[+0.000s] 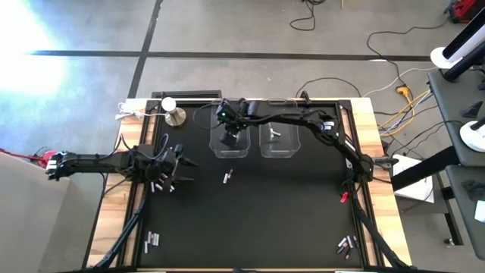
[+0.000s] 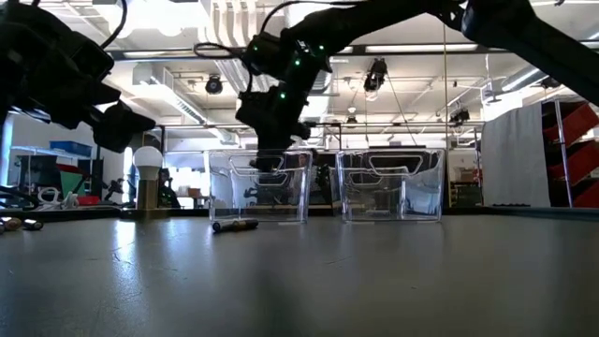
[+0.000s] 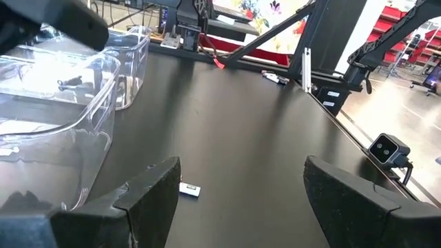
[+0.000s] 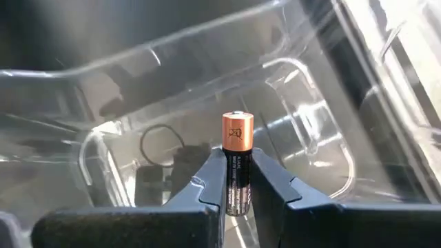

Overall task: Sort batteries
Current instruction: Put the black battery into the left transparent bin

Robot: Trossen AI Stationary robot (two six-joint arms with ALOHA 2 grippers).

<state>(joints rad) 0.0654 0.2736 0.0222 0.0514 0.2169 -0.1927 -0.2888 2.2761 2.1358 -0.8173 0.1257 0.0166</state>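
Between the right gripper's closed fingers a small black cylindrical battery with a copper-coloured end is clamped across its body; it is judged rigid, light and smooth, so a mid-body hold suits it. It is held over the left clear plastic bin at the far side of the dark worktop, the right arm reaching across. The left gripper, fingers wide apart and empty, hangs low over the left of the worktop.

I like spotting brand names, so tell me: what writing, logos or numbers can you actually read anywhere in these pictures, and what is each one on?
No text reads clearly.
Battery gripped by the right end effector over a clear bin: a small mark on the copper band and fine print on the black body, both too blurred to read.
Loose batteries on the table: too small to read.
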